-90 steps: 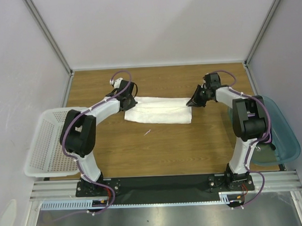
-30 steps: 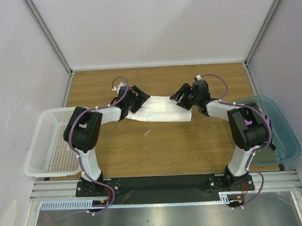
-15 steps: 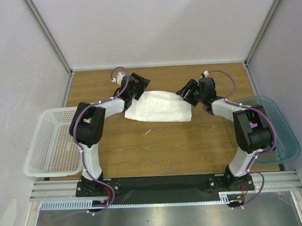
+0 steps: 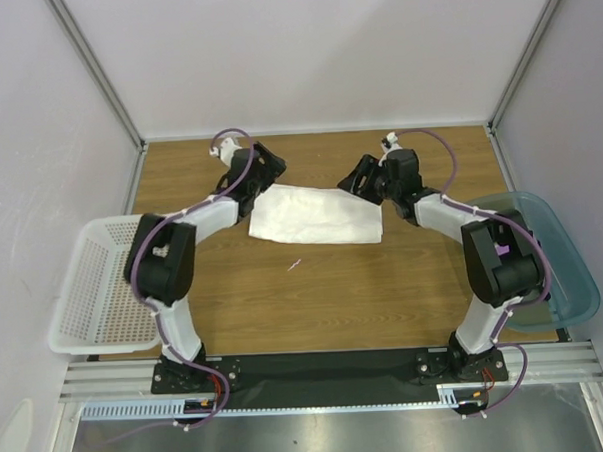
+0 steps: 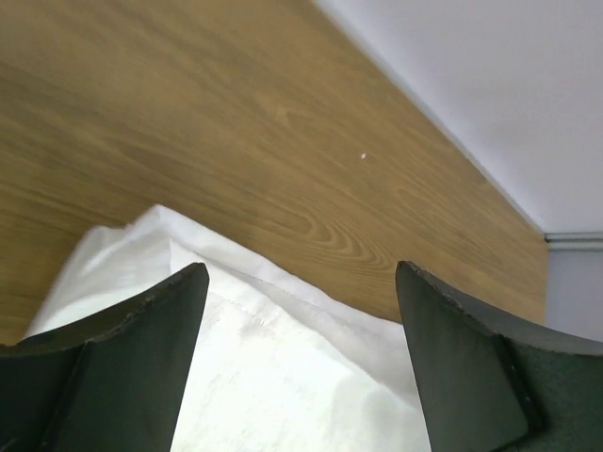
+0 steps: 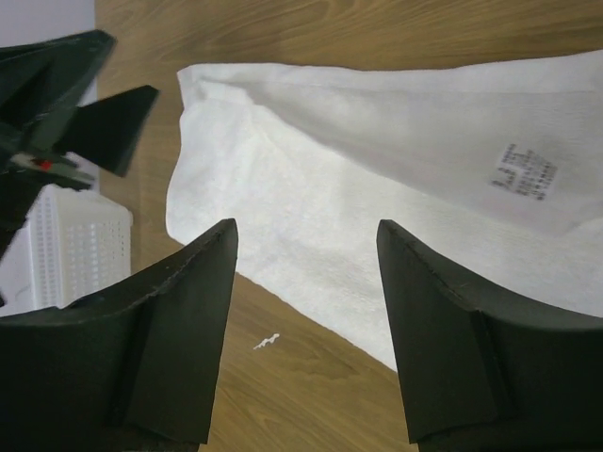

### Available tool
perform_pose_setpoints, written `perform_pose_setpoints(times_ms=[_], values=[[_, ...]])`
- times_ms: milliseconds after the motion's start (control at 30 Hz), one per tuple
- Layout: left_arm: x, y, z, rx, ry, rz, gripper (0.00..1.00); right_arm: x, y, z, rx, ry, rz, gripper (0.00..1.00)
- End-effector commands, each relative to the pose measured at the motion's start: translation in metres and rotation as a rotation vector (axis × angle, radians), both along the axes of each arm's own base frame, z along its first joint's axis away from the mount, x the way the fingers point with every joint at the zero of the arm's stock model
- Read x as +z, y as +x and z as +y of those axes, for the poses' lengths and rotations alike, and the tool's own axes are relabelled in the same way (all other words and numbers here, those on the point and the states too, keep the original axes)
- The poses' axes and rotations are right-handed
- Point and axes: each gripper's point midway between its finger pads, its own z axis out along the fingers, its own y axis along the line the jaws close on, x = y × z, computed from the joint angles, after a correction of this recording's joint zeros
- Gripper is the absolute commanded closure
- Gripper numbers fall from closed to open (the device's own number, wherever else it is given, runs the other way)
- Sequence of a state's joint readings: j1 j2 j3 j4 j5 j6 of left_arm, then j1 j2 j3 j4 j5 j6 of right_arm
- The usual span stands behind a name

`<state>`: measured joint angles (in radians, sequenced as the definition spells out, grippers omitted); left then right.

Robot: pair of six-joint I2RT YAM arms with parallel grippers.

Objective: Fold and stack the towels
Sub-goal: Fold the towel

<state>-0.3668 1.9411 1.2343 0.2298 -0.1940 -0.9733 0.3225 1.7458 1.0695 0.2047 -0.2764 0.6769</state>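
Top external view: left fingers (image 4: 269, 169) hover spread and empty over the upper left corner of the white towel (image 4: 316, 215). It lies flat mid-table (image 4: 315, 295), its long axis running left to right across the frame. Right fingers (image 4: 355, 177) hover spread and empty over its upper right corner. Each arm seems equally near its own end, so a two-corner pinch looks likely.

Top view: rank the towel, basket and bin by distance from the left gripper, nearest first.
1. Towel, right beside the left gripper, on its right.
2. Basket, off to the left, nearer the bases.
3. Bin, far right.
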Motion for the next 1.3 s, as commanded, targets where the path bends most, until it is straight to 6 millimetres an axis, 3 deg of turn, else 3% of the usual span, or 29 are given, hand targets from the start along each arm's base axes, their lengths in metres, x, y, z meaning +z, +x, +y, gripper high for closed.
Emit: perform_pose_setpoints(times_ms=[0, 67, 100, 167, 233, 367, 633, 733, 867, 900, 933, 1067, 1100, 1167, 1200, 1267], values=[[0.100, -0.011, 0.032, 0.018, 0.152, -0.242, 0.14, 0.001, 0.004, 0.017, 0.063, 0.014, -0.038, 0.35], [0.121, -0.024, 0.038, 0.004, 0.182, -0.280, 0.13, -0.004, 0.002, 0.025, 0.106, 0.031, -0.038, 0.36], [0.115, -0.032, 0.037, -0.021, 0.193, -0.269, 0.13, -0.016, 0.003, 0.026, 0.123, 0.012, -0.032, 0.37], [0.113, -0.047, 0.039, -0.053, 0.206, -0.268, 0.13, -0.016, 0.007, 0.031, 0.171, 0.002, -0.045, 0.37], [0.107, -0.056, 0.036, -0.093, 0.204, -0.255, 0.13, -0.032, 0.006, 0.032, 0.224, -0.050, -0.033, 0.38], [0.078, -0.074, 0.034, -0.133, 0.198, -0.200, 0.14, -0.038, 0.023, 0.024, 0.210, -0.146, -0.078, 0.38], [0.042, -0.076, 0.027, -0.177, 0.202, -0.128, 0.14, -0.032, 0.066, 0.003, 0.122, -0.292, -0.181, 0.37], [0.037, -0.075, 0.025, -0.187, 0.201, -0.119, 0.14, -0.048, 0.074, 0.002, 0.147, -0.319, -0.181, 0.37], [0.036, -0.072, 0.014, -0.240, 0.201, -0.122, 0.15, -0.041, 0.082, -0.004, 0.143, -0.287, -0.154, 0.38], [0.036, -0.072, 0.011, -0.254, 0.205, -0.127, 0.14, -0.032, 0.080, -0.006, 0.138, -0.271, -0.162, 0.39], [0.037, -0.073, 0.006, -0.272, 0.212, -0.132, 0.15, -0.007, 0.079, -0.007, 0.132, -0.251, -0.202, 0.39], [0.031, -0.069, -0.012, -0.323, 0.240, -0.117, 0.15, 0.032, 0.055, -0.008, 0.091, -0.214, -0.191, 0.37], [0.024, -0.068, -0.016, -0.331, 0.240, -0.105, 0.15, 0.023, 0.045, -0.010, 0.073, -0.210, -0.148, 0.34], [0.020, -0.068, -0.025, -0.346, 0.227, -0.106, 0.15, 0.026, 0.032, -0.014, 0.009, -0.128, -0.072, 0.29], [0.011, -0.067, -0.029, -0.356, 0.223, -0.090, 0.15, 0.008, 0.019, -0.017, -0.006, -0.102, -0.009, 0.29], [0.008, -0.064, -0.039, -0.377, 0.202, -0.089, 0.15, 0.011, 0.013, -0.014, -0.031, -0.007, 0.010, 0.28]])
